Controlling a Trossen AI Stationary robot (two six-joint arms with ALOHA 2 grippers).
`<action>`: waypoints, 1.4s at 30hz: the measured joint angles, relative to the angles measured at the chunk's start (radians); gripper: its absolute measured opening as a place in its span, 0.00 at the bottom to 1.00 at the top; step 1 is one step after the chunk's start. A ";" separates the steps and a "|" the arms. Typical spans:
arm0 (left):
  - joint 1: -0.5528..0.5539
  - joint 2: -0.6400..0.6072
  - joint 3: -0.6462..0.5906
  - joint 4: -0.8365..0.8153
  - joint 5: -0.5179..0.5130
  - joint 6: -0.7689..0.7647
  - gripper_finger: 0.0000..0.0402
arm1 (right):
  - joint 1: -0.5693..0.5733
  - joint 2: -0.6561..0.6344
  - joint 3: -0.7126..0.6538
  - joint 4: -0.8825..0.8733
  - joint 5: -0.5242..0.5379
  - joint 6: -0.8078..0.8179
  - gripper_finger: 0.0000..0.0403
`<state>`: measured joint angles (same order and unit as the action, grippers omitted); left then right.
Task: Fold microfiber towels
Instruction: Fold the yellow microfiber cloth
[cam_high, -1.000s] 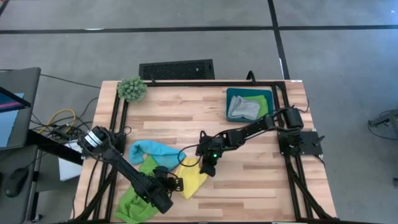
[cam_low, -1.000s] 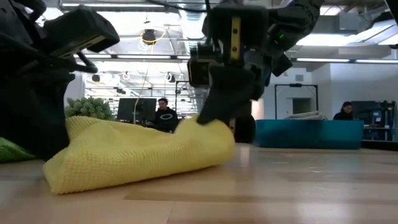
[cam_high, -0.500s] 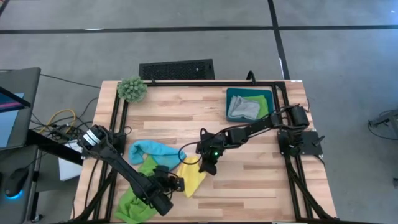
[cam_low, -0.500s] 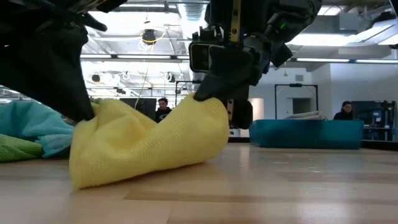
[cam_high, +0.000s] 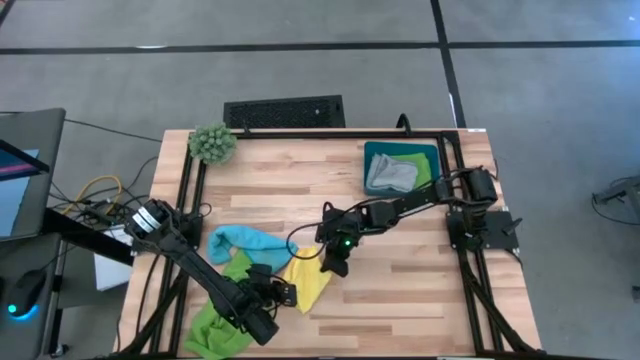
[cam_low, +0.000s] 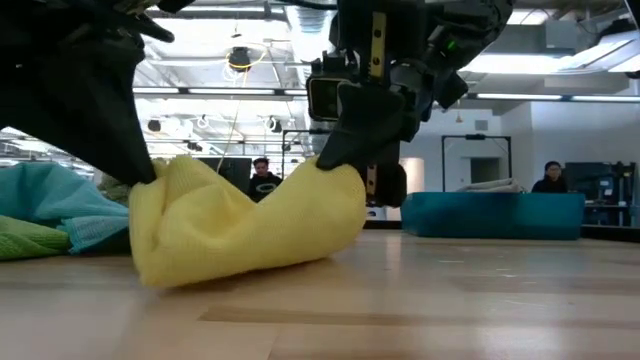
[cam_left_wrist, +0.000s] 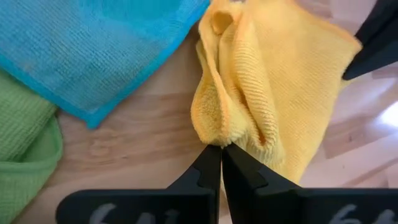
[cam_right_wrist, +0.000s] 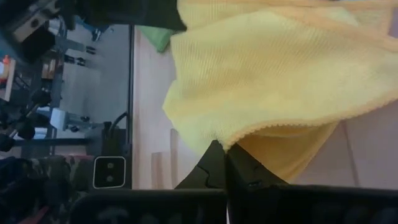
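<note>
A yellow microfiber towel (cam_high: 308, 281) sags between my two grippers near the table's front middle; its belly rests on the wood (cam_low: 240, 262). My left gripper (cam_high: 283, 293) is shut on its near-left end and my right gripper (cam_high: 333, 266) on its far-right end. Left of them lie a light blue towel (cam_high: 243, 243) and a lime green towel (cam_high: 222, 322); both show in the left wrist view, the blue towel (cam_left_wrist: 93, 43) and the green towel (cam_left_wrist: 25, 149). My left gripper pinches a bunched fold of the yellow towel's edge (cam_left_wrist: 213, 134) between its two fingers, several layers thick, coming slanting down from the near left. That end (cam_low: 165, 172) is raised off the table, and the cloth droops slack below it. My right gripper pinches the towel's hemmed edge (cam_right_wrist: 244, 136) between its two fingers, slanting down from the table's right side. The held corner (cam_low: 335, 172) is lifted clear, and the cloth hangs slack from it down to the table.
A teal tray (cam_high: 372, 152) at the far right holds folded grey and green towels. A fuzzy green plant ball (cam_high: 212, 143) stands at the far left corner. Bare wood lies right of the yellow towel. People sit in the room beyond the table.
Both grippers have gone up a little, staying shut. The left one has raised the yellow towel's near-left end, which lay on the table, and the cloth has gathered into a shorter, taller sag; its underside stays on the wood.
</note>
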<state>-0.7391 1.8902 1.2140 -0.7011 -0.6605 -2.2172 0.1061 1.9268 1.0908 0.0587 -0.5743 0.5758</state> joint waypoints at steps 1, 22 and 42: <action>0.000 -0.003 0.000 -0.005 -0.001 0.000 0.00 | -0.004 -0.004 0.000 -0.004 0.000 0.000 0.01; 0.159 -0.173 0.000 -0.049 -0.073 0.410 0.00 | -0.089 -0.191 0.000 -0.167 0.088 -0.101 0.01; 0.523 -0.304 0.000 0.242 0.037 1.162 0.00 | -0.235 -0.422 0.000 -0.411 0.278 -0.248 0.01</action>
<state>-0.2166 1.5860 1.2142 -0.4594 -0.6236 -1.0553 -0.1289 1.5051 1.0908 -0.3521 -0.2959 0.3280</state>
